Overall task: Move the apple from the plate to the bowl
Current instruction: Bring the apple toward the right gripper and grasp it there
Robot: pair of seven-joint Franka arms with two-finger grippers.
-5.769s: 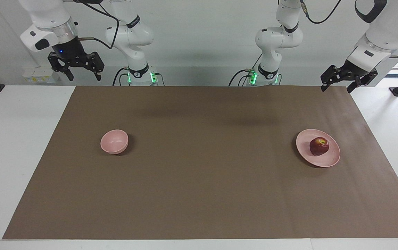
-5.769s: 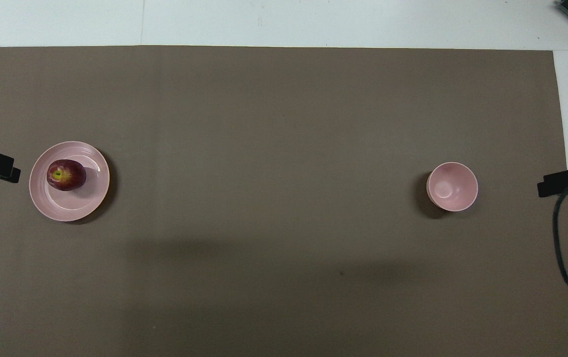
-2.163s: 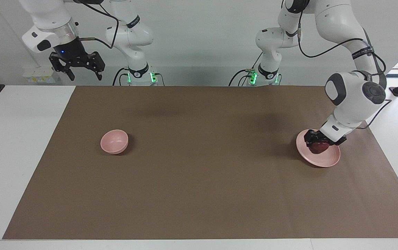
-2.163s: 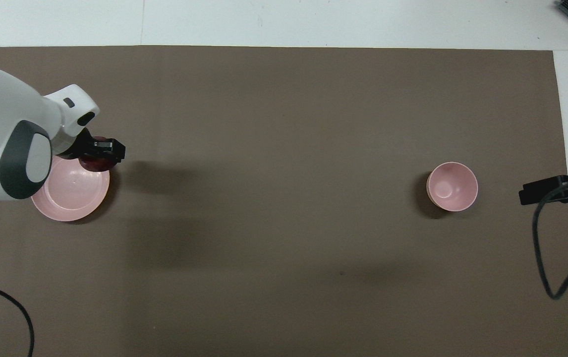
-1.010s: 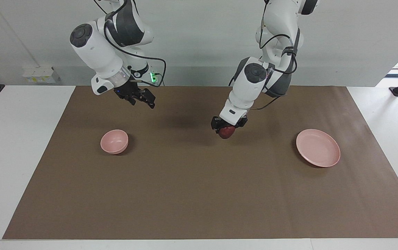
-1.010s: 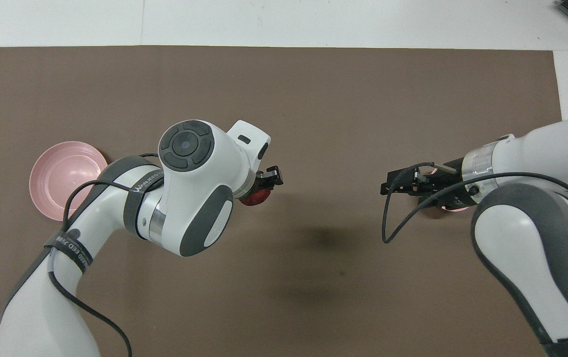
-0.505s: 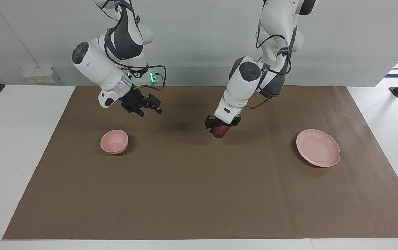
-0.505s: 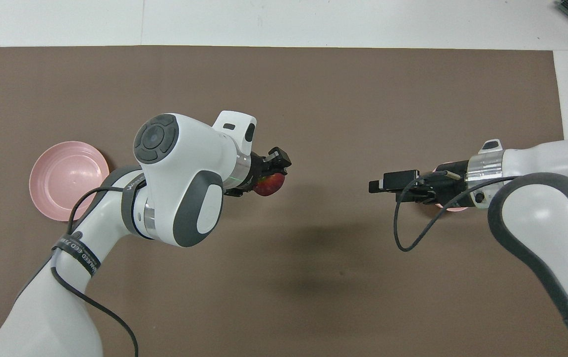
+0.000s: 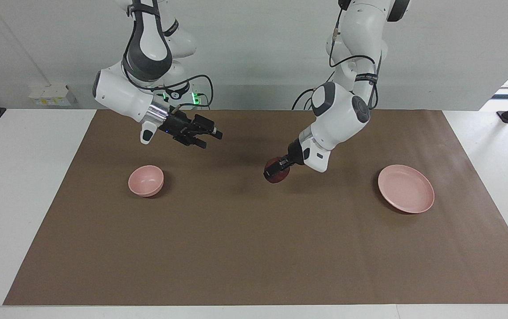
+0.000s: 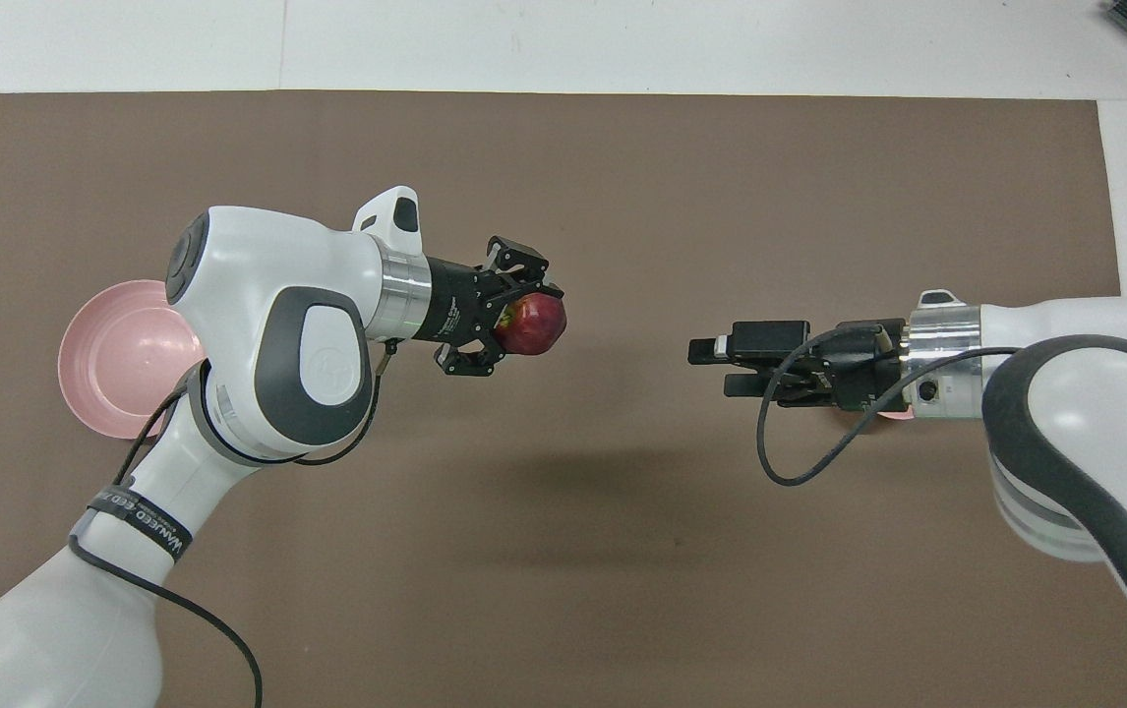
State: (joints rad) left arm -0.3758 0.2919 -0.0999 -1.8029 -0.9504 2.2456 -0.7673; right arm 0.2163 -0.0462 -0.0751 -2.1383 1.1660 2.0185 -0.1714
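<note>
Two grippers hung above the brown mat (image 9: pixel 254 248), facing each other with a gap between them. The left gripper (image 10: pixel 524 320) was clenched on the apple (image 10: pixel 532 324), held in the air over the middle of the mat, well apart from the empty plate (image 9: pixel 406 195) toward the left arm's end. The right gripper (image 10: pixel 711 362) had its fingers spread, grasping nothing, raised near the bowl (image 9: pixel 146 180) toward the right arm's end.
</note>
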